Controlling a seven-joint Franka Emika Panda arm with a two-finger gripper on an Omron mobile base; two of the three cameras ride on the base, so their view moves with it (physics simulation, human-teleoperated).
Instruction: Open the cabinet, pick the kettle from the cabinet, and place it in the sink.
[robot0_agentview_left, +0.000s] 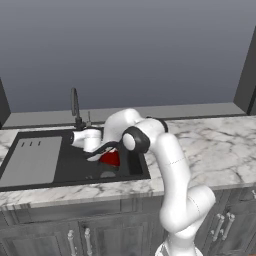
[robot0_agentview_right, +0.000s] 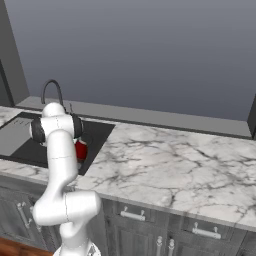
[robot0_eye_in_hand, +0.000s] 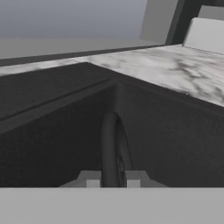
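Step in hand: setting the kettle down in the sink; release not yet made.

The small red dome-shaped kettle (robot0_agentview_left: 110, 158) sits low inside the black rectangular recessed basin of the sink (robot0_agentview_left: 70, 170), toward its right end, close to the right wall. From the right base view the kettle (robot0_agentview_right: 81, 149) shows as a red patch just behind the white arm, again within the basin (robot0_agentview_right: 97, 134). Whether its base touches the basin floor I cannot tell.

The two-finger gripper (robot0_eye_in_hand: 113, 178) reaches down into the basin. In the hand view its tips are pressed nearly together with the kettle's black arched handle (robot0_eye_in_hand: 111, 148) between them, so it is pinching the handle. The dark basin wall (robot0_eye_in_hand: 170, 135) lies ahead, with white marble counter (robot0_eye_in_hand: 175, 65) beyond its rim.

The flat grey drainboard section (robot0_agentview_left: 31, 161) lies to the left, and the thin dark faucet (robot0_agentview_left: 75, 106) stands at the far edge, apart from the kettle.

Notes for doing it well:
- Lower until the base rests flat before spreading the fingers; a drop could tip the dome.
- Keep the kettle upright and off the right wall.
- Open fully, then lift straight up so the tips clear the handle arch without snagging.
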